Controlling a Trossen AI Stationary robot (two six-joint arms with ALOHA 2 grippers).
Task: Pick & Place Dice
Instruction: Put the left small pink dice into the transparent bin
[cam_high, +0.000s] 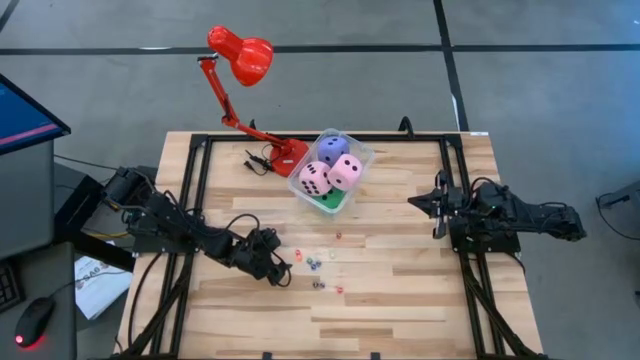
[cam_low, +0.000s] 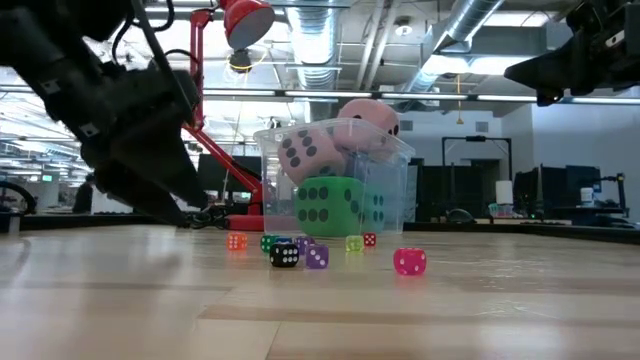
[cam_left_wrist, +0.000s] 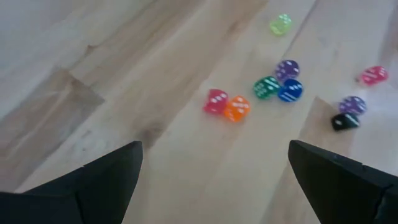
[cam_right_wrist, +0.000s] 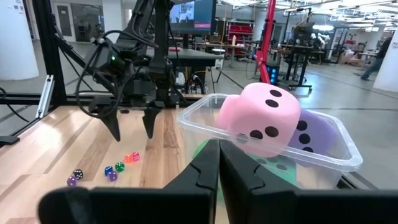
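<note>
Several tiny dice (cam_left_wrist: 226, 105) before open left claw (cam_left_wrist: 214, 180)

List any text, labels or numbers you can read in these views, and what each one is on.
No words, brands or numbers can be read in any view.
Paper sheet beside the table's left edge: carries print, too small to read.
Monitor in the room behind: image on screen, no legible text.
Big soft dice in the clear tub, and tiny dice near the left gripper: pips only, no writing.

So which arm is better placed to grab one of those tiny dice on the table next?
Left. Its open gripper hovers right beside the tiny dice; the right gripper, shut, waits at the table's far side.
</note>
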